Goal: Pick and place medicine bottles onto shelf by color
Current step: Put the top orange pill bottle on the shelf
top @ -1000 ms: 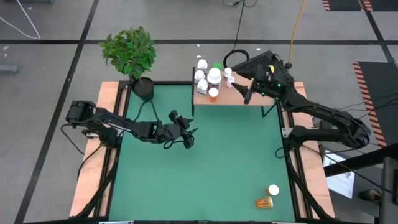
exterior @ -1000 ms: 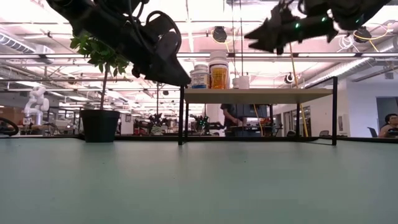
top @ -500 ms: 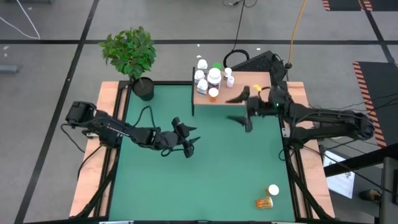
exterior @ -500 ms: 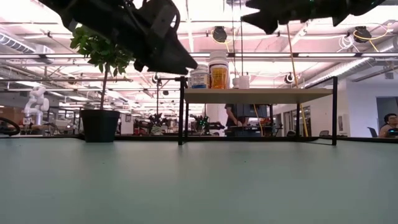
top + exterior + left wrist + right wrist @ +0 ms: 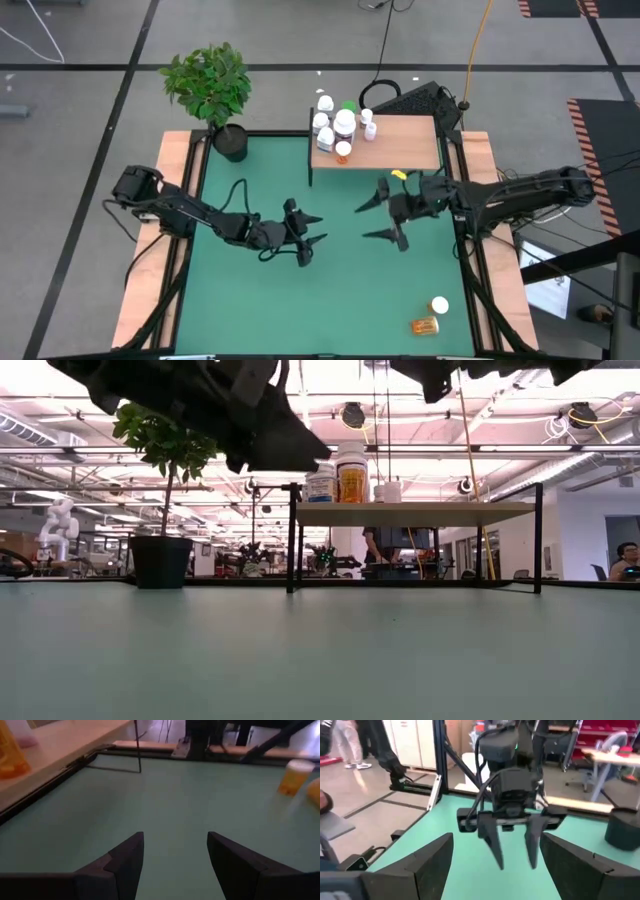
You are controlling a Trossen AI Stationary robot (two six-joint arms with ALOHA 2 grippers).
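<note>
Potted plant: a leafy plant [image 5: 208, 82] in a dark pot stands at the mat's far left corner, well apart from the work.
Left gripper: the left gripper [image 5: 314, 229] hovers over the middle of the green mat [image 5: 330, 300], fingers apart and holding nothing; its wrist view shows bare mat between the two dark fingers [image 5: 120, 862].
Shelf: the light-wood shelf [image 5: 400, 150] stands at the mat's far edge, with a cluster of bottles [image 5: 338, 124] on its left end, white ones, an amber one with a white cap and a green-capped one; its right part is bare.
Right gripper: the right gripper [image 5: 375, 222] hangs over the mat just in front of the shelf, jaws spread wide and empty, facing the left gripper.
Bottles left: an upright white-capped amber bottle [image 5: 439, 306] and an amber bottle lying on its side [image 5: 424, 326] sit near the mat's near right corner, just beside each other.
Step in hand: judged as between placements, with both arms free.
Next move: likely one arm must reach to the near right corner and close on one amber bottle.
Writing: no label or brand can be read.
</note>
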